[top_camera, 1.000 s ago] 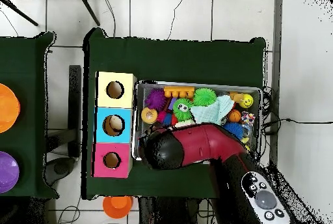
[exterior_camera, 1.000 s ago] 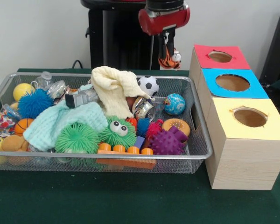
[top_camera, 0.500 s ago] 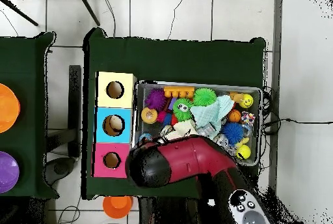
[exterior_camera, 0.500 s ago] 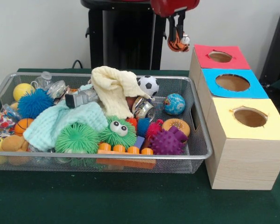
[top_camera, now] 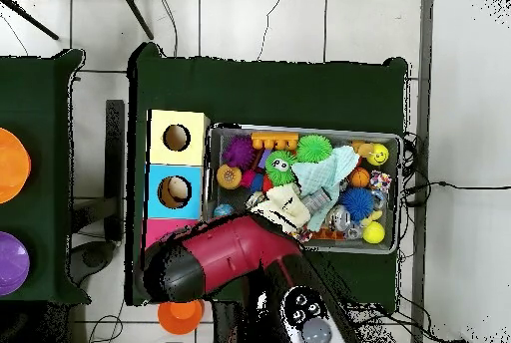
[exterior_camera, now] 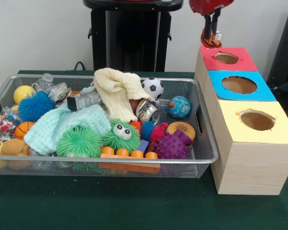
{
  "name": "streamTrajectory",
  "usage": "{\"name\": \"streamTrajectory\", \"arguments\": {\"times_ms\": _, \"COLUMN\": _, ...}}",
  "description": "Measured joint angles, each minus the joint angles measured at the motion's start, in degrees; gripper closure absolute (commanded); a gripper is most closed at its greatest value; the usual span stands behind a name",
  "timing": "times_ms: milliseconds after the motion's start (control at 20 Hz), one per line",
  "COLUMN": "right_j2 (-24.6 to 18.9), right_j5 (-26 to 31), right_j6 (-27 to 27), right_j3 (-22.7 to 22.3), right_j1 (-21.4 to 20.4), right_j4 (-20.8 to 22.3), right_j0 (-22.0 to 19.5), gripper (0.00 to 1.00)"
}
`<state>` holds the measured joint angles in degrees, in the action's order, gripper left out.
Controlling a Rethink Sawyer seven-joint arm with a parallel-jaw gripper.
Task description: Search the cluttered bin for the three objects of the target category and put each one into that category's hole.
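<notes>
Gripper (exterior_camera: 211,31): fingers clamped on the tiger (exterior_camera: 210,40) — hanging in the air just left of the red hole (exterior_camera: 226,58), at the box's far end.
Bin (exterior_camera: 201,143): left of the box — full of toys and cloths.
Overhead: arm (top_camera: 225,254) covers the red hole.

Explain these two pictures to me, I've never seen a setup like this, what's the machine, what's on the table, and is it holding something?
It is a robot arm, red and black, mounted at a green table. One picture looks across the table toward the robot; the other looks straight down from above. On the table sits a wire mesh basket full of toys: spiky balls, a small soccer ball, cloths, and a green fuzzy ball with googly eyes. Beside it stands a wooden box with three round holes, topped red, blue and yellow. The gripper hangs just above the box's red end, near the red-topped hole, and is closed on a small orange striped tiger toy.
</notes>
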<state>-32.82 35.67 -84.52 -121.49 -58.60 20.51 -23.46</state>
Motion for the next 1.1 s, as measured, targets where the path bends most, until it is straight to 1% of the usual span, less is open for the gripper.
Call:
{"name": "streamTrajectory", "arguments": {"times_ms": 200, "right_j2": 0.7, "right_j5": 0.0, "right_j6": 0.0, "right_j3": 0.0, "right_j1": 0.4, "right_j4": -0.1, "right_j0": 2.9, "gripper": 1.0}}
{"name": "streamTrajectory", "arguments": {"times_ms": 250, "right_j2": 1.3, "right_j5": 0.0, "right_j6": 0.0, "right_j3": 0.0, "right_j1": 0.8, "right_j4": -0.2, "right_j0": 4.7, "gripper": 1.0}}
{"name": "streamTrajectory", "arguments": {"times_ms": 350, "right_j2": 1.6, "right_j5": 0.0, "right_j6": -0.1, "right_j3": 0.0, "right_j1": 1.1, "right_j4": -0.2, "right_j0": 5.5, "gripper": 1.0}}
{"name": "streamTrajectory", "arguments": {"times_ms": 400, "right_j2": 2.3, "right_j5": -0.1, "right_j6": -0.2, "right_j3": -0.1, "right_j1": 1.6, "right_j4": -0.2, "right_j0": 7.0, "gripper": 1.0}}
{"name": "streamTrajectory", "arguments": {"times_ms": 600, "right_j2": 3.8, "right_j5": -1.5, "right_j6": -0.5, "right_j3": -0.1, "right_j1": 3.1, "right_j4": -0.2, "right_j0": 8.9, "gripper": 1.0}}
{"name": "streamTrajectory", "arguments": {"times_ms": 700, "right_j2": 4.1, "right_j5": -2.0, "right_j6": -0.5, "right_j3": -0.1, "right_j1": 3.4, "right_j4": -0.2, "right_j0": 9.2, "gripper": 1.0}}
{"name": "streamTrajectory", "arguments": {"times_ms": 1100, "right_j2": 8.0, "right_j5": -8.2, "right_j6": -0.6, "right_j3": -0.1, "right_j1": 6.1, "right_j4": -0.2, "right_j0": 11.0, "gripper": 1.0}}
